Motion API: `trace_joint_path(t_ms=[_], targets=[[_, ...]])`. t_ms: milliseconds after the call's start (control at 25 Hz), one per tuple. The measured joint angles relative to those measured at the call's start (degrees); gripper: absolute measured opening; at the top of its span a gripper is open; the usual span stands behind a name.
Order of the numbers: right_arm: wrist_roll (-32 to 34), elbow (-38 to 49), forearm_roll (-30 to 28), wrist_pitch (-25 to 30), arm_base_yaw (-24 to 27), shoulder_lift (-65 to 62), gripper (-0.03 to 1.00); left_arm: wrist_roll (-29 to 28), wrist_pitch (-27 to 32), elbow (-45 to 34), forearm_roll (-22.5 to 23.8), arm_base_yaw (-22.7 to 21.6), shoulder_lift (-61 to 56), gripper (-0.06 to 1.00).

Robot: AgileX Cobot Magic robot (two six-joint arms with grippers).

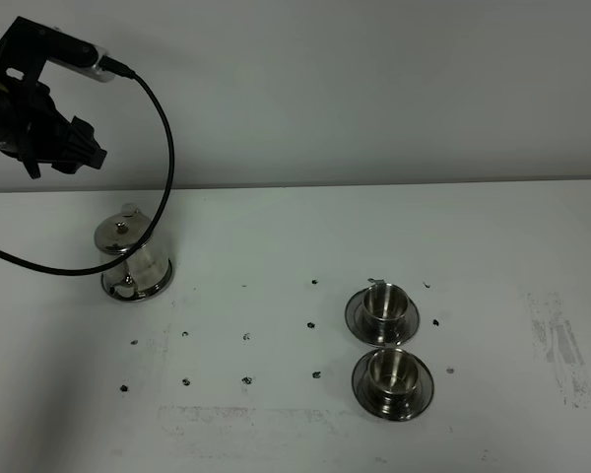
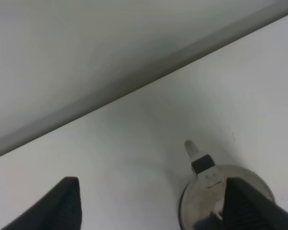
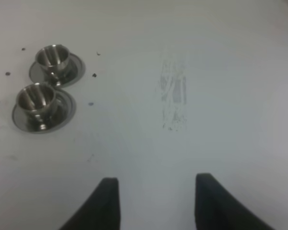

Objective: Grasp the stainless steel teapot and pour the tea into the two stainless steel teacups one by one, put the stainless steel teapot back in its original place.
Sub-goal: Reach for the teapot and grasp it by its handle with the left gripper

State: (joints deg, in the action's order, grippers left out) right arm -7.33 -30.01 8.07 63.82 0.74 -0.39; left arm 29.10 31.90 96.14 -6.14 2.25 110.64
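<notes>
The stainless steel teapot point(image 1: 133, 258) stands at the left of the white table on a flat steel disc, the original place point(image 1: 158, 288), whose rim shows under its base. My left gripper point(image 1: 64, 148) hangs open high above and a little left of the pot. In the left wrist view the teapot point(image 2: 209, 203) with its spout lies far below, near one finger point(image 2: 252, 208); the left gripper point(image 2: 153, 211) holds nothing. The two stainless steel teacups point(image 1: 386, 305) point(image 1: 392, 370) sit on saucers right of centre. My right gripper point(image 3: 156, 201) is open and empty, well away from the teacups point(image 3: 52, 57) point(image 3: 36, 98).
Small dark specks point(image 1: 246, 337) are scattered over the table between the pot and the cups. A scuffed patch point(image 1: 561, 345) marks the table at the right. A black cable point(image 1: 163, 128) loops down from the left arm past the teapot. A pale wall stands behind the table's far edge.
</notes>
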Motion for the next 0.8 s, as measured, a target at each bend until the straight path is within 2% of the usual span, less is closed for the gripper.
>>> trace_joint_path(t_ms=[480, 800], targets=[[0.00, 0.00, 0.60, 0.00, 0.04, 0.00, 0.35, -2.97, 0.94, 0.00, 0.00, 0.00, -0.02, 0.62], [-0.05, 0.00, 0.65, 0.00, 0.04, 0.00, 0.35, -9.88, 2.41, 0.52, -1.67, -1.51, 0.51, 0.62]])
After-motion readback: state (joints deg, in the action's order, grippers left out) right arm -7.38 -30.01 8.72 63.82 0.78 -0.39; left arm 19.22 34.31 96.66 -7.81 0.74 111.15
